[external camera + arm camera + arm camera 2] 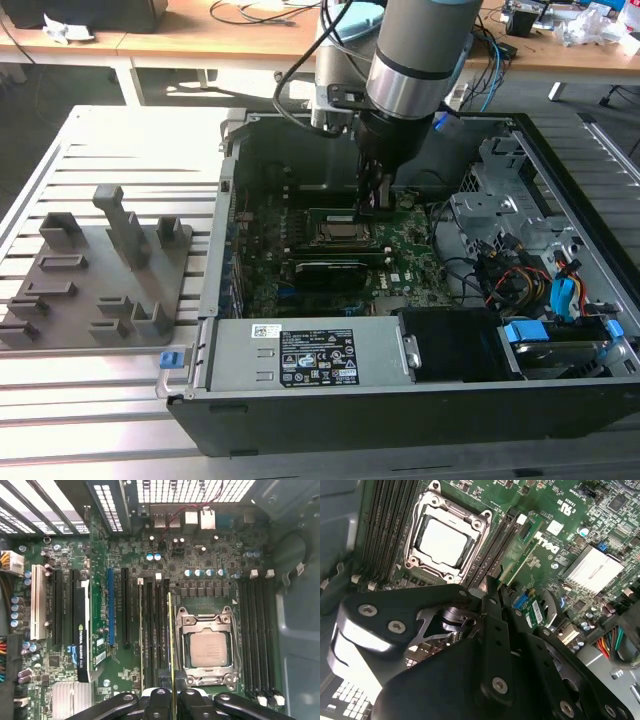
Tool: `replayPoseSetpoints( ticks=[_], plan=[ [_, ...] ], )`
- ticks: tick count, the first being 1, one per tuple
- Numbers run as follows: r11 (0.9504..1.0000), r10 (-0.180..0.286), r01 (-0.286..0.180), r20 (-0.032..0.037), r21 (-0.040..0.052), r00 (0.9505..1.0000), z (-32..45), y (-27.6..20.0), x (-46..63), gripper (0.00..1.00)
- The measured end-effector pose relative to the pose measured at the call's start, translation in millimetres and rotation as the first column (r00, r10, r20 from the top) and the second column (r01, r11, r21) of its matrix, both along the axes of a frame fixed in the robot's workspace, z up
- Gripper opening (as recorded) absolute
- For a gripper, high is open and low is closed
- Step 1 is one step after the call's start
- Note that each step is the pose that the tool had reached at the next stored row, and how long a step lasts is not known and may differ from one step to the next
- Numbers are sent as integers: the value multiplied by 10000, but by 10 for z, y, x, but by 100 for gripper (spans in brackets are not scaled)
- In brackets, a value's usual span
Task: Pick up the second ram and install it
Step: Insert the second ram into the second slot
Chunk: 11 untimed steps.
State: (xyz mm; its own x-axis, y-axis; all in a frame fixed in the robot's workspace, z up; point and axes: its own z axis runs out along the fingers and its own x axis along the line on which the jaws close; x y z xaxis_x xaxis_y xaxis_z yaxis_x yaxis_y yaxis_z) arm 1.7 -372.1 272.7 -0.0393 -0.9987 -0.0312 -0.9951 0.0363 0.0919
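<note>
The second ram (170,640) is a thin dark green stick seen edge-on in the first wrist view, and its green face (522,550) shows in the second wrist view. My gripper (172,702) (492,592) is shut on one end of it. The stick stands upright over the black memory slots (152,630), right beside the square processor socket (207,647) (445,537). Whether it sits in a slot I cannot tell. In the exterior view my gripper (375,200) reaches down into the open computer case, just behind the socket (338,232).
A black ribbed card (82,630) (325,268) stands in a slot beyond the memory slots. More memory slots (257,635) flank the socket's other side. Case walls surround the board. The grey holder (100,265) with upright blocks lies at the exterior view's left, and cables (540,285) at its right.
</note>
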Motion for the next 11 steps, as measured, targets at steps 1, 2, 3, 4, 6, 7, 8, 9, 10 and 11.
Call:
replayPoseSetpoints(
  ticks=[1, 2, 3, 4, 6, 7, 8, 9, 10, 11],
  plan=[
    [10000, 1, -1, 0, -1, 10000, -27, 0, 0, 14],
    [10000, 1, -1, 0, -1, 10000, -53, 0, 0, 14],
    [10000, 5, -5, 0, -1, 10000, -92, 0, -11, 14],
    [10000, 7, -7, 0, -1, 10000, -142, 0, -33, 14],
    [10000, 7, -7, -1, -3, 10000, -176, 0, -50, 14],
    [10000, 7, -7, 0, -3, 10000, -199, 0, -59, 14],
    [10000, 7, -7, 0, -3, 10000, -213, 0, -62, 14],
    [10000, 10, -10, 0, -3, 10000, -233, 0, -74, 14],
    [10000, 11, -11, 0, -3, 10000, -262, 0, -93, 14],
    [10000, 11, -11, 0, -2, 10000, -289, -6, -116, 14]
  ],
)
